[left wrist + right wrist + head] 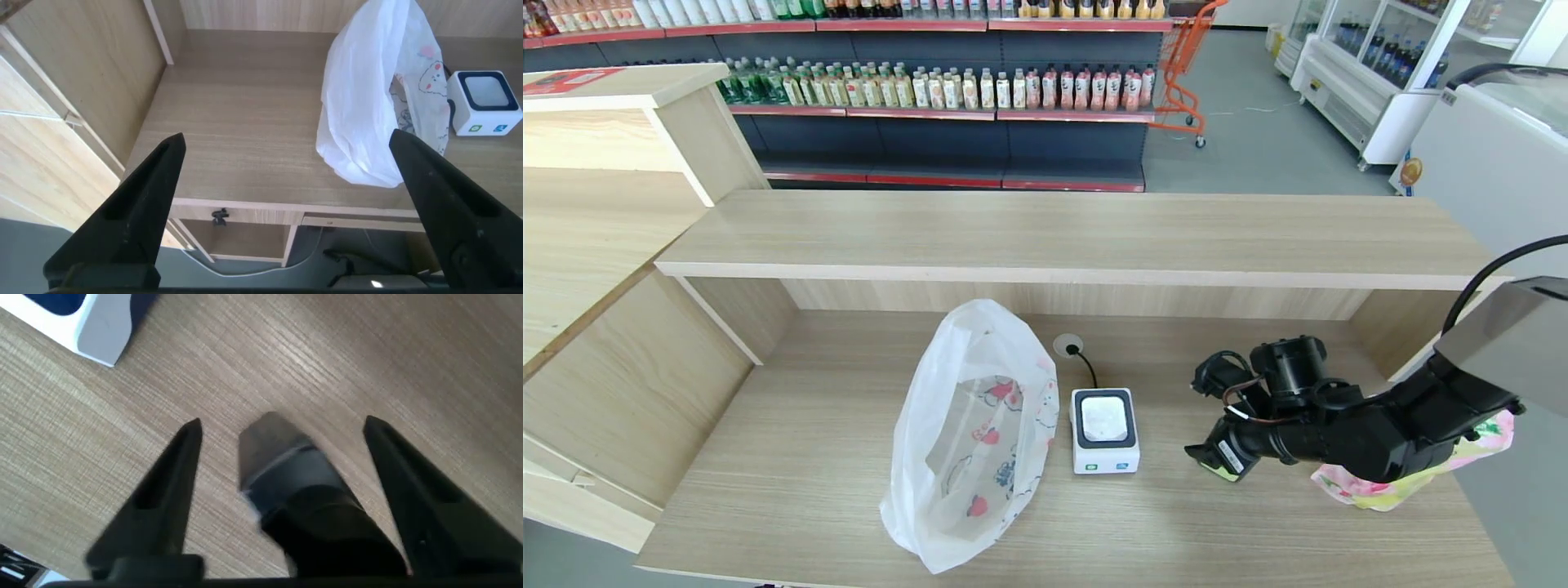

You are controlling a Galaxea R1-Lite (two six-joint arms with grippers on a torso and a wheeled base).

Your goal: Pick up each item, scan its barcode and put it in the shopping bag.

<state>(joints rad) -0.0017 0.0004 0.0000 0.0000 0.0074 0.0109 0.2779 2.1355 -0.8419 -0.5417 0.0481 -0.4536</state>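
I see the shopping bag (968, 433) on the worktop (809, 457), just left of the scanner (1103, 429). My right tool (1215, 459) is right of the scanner, and a packet (1372, 490) lies farther right at the worktop's edge.

The right gripper (283, 425) hangs over the light wood-grain counter (343, 351), its black fingers (163, 498) spread. A blurred dark grey object (286, 469) sits between them, and the corner of a white box scanner (98, 331) is nearby.

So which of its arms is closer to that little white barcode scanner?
Right. The right end effector hangs just right of the barcode scanner; the left end effector is off past the shopping bag.
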